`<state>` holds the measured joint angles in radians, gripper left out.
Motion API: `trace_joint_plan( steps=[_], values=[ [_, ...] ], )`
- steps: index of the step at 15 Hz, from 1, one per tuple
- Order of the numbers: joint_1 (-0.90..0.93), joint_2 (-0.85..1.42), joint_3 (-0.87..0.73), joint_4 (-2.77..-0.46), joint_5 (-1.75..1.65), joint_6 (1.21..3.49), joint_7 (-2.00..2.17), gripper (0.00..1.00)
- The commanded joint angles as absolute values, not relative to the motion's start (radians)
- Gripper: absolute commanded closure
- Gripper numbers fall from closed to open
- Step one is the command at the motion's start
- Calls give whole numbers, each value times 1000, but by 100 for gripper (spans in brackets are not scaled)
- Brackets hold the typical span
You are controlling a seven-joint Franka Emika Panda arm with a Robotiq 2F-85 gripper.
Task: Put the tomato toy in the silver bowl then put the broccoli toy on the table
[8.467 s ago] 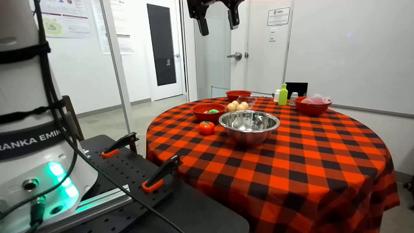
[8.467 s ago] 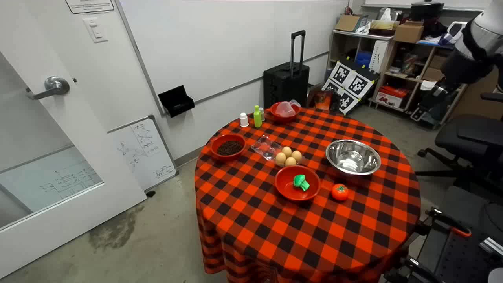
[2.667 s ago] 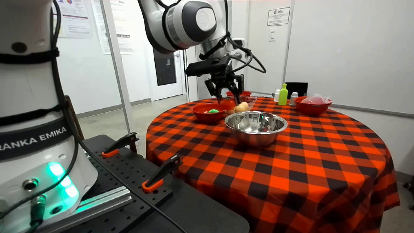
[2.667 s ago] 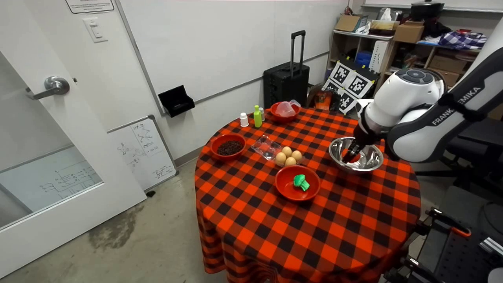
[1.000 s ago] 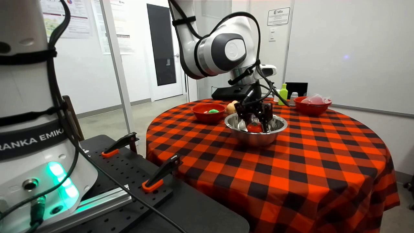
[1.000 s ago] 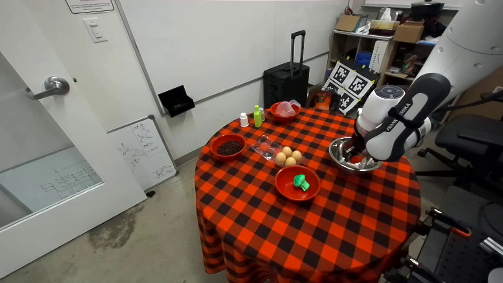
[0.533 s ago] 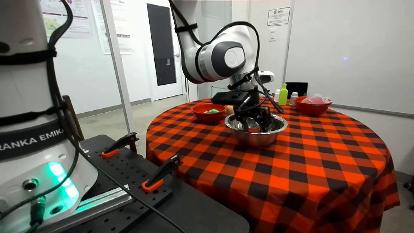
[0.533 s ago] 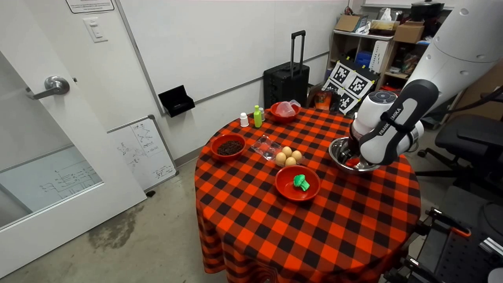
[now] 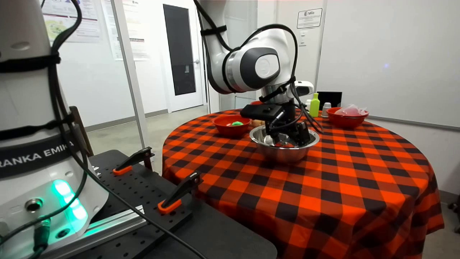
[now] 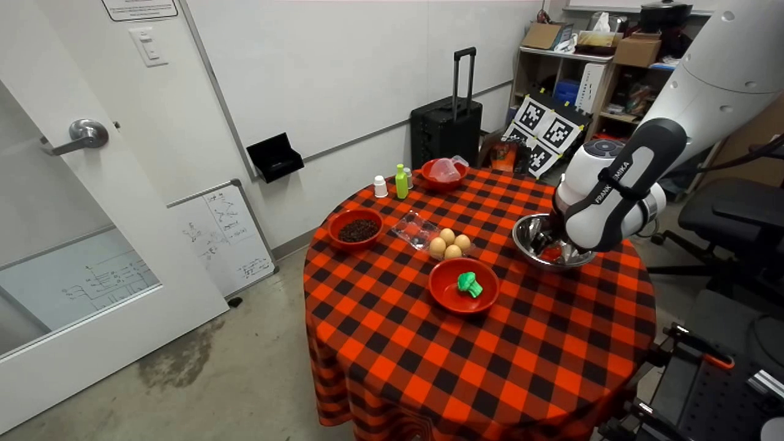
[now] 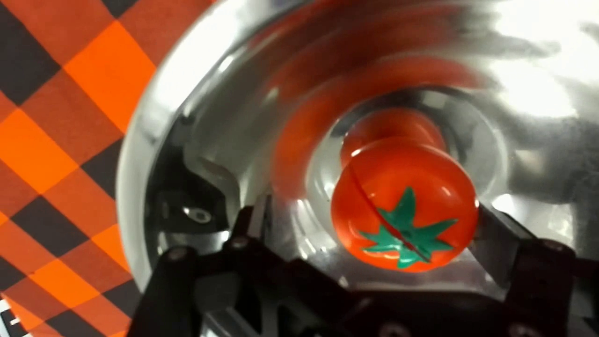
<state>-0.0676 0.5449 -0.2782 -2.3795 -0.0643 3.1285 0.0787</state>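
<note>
1. Gripper is releasing tomato toy; jaws are standing wide, finger contact unclear.
2. Toy is resting in silver bowl, likely completing step one.
3. Eight o'clock from it, in an exterior view, broccoli toy is lying in red bowl.

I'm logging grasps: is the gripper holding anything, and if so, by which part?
Nothing is held: the gripper stands open in the silver bowl, with the tomato toy filling only part of its opening.
</note>
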Motion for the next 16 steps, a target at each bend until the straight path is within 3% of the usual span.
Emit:
trace_joint_plan(
  steps=[1, 8, 16],
  values=[
    [-75, 507, -277, -2400, -51, 3160, 51, 0],
    [15, 406, -363, -2468, -59, 3218, 55, 0],
    [399, 264, -693, -2599, -103, 3302, 34, 0]
  ],
)
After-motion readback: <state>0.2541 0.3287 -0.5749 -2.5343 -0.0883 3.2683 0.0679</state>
